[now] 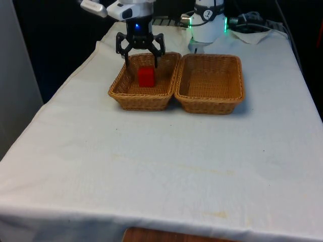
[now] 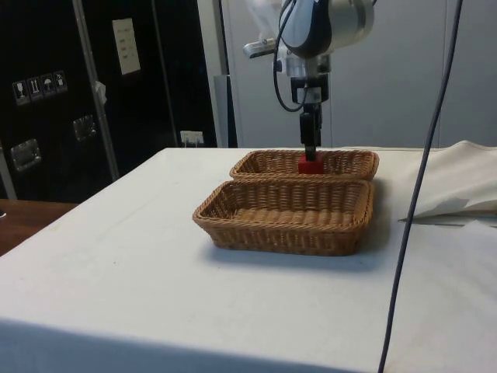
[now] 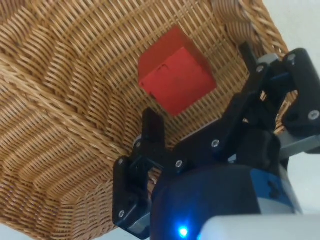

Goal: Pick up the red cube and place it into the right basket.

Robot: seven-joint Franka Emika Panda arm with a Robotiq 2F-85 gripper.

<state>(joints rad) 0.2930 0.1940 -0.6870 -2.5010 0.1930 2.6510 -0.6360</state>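
The claw (image 1: 141, 64) hangs over the basket on the front view's left (image 1: 121, 91), fingers pointing down and spread wide apart. It grips nothing. One finger (image 3: 153, 131) and its partner stand on either side of the red cube (image 1: 146, 76), with clear gaps between each and the cube's faces (the wrist view shows this best). In the side view the fingers reach down to about rim level of the far basket, right above the cube.

The red cube sits on the wicker floor of that left basket, toward its middle, resting flat and roughly in line with the basket walls.

The second basket (image 1: 234, 96), on the front view's right, stands just beside the first, their long rims touching or nearly so. Its woven floor is bare.

Both baskets rest on the white cloth (image 1: 161, 166) at the far half of the table.
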